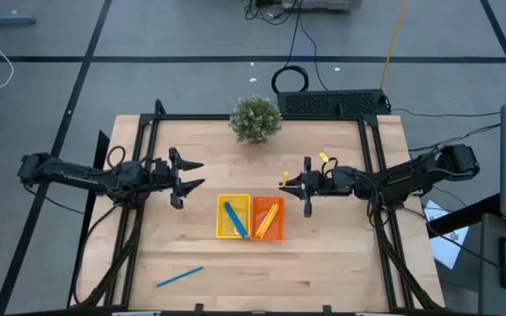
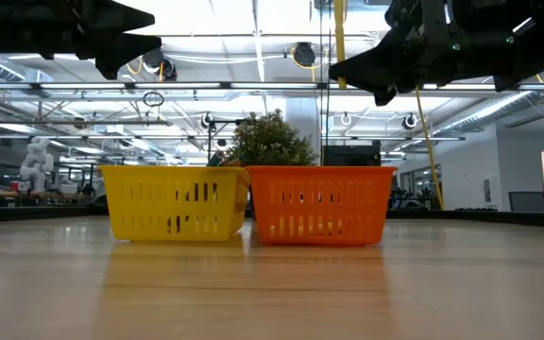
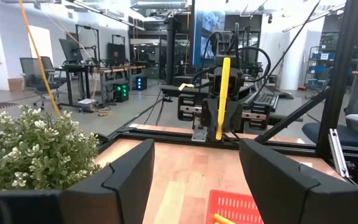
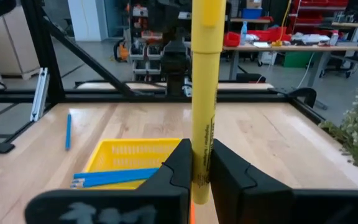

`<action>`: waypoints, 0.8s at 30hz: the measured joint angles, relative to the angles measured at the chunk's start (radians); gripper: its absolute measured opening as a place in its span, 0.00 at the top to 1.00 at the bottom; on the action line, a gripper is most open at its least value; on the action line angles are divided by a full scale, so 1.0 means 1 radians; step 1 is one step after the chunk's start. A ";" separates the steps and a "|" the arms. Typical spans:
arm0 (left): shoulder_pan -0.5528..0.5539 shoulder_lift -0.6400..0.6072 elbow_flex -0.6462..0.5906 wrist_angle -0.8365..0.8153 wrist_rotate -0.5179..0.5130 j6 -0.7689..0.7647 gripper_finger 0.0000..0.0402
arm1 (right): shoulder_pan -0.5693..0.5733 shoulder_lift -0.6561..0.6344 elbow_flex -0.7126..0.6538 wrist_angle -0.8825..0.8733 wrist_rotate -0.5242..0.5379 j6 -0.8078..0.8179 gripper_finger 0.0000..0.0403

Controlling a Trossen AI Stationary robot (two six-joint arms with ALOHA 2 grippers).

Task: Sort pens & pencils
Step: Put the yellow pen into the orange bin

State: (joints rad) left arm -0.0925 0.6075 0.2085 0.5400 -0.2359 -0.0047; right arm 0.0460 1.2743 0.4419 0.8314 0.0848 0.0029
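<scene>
A thin yellow plastic marker (image 4: 202, 99) stands upright, pinched between the two dark fingers of the right gripper (image 1: 286, 181), which is clenched on its lower part; in the high view this gripper hangs above the table just beyond the orange tray, and the left wrist view shows the same yellow stick (image 3: 224, 93) held up in the far arm. The left gripper (image 1: 193, 174) is released, its fingers spread wide and holding nothing, hovering over the table on the other side, beside the yellow tray.

The small rectangular yellow slotted plastic tray (image 1: 221, 226) holds blue sticks (image 1: 234, 218) lying lengthwise; the right wrist view shows them resting across its floor (image 4: 114, 177). The matching orange slotted tray (image 1: 278, 230) sits touching its side, and holds several yellow sticks (image 1: 267, 217). In the low view the two trays stand side by side, yellow (image 2: 173, 201) and orange (image 2: 321, 203).

One more thin blue stick (image 1: 179, 277) lies alone on the table, well apart from the trays, near the table's front edge on the left arm's side.

The pale wooden table (image 1: 341, 254) is framed by black rails. A small bushy green potted plant (image 1: 256, 118) stands at its far edge. Beyond it are a grey floor with black tape lines, cables, desks, chairs and ceiling lights.
</scene>
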 joint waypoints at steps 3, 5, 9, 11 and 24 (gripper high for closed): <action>0.000 0.000 0.000 0.000 0.000 0.001 0.40 | 0.002 0.000 0.000 -0.023 0.000 -0.001 0.95; 0.000 0.000 0.000 0.000 0.000 0.001 0.40 | 0.011 0.000 0.000 -0.042 0.001 -0.028 0.95; 0.000 0.000 0.000 0.000 0.000 0.002 0.40 | 0.063 0.000 0.015 -0.087 0.002 -0.145 0.95; 0.000 0.000 0.000 0.000 0.000 0.002 0.40 | 0.099 0.000 0.043 -0.138 0.029 -0.201 0.95; 0.000 0.001 0.000 -0.007 0.000 0.001 0.40 | 0.192 0.227 0.240 -0.428 0.182 -0.504 0.95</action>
State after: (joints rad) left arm -0.0925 0.6086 0.2085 0.5331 -0.2359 -0.0032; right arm 0.2379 1.5013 0.6818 0.4039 0.2673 -0.5007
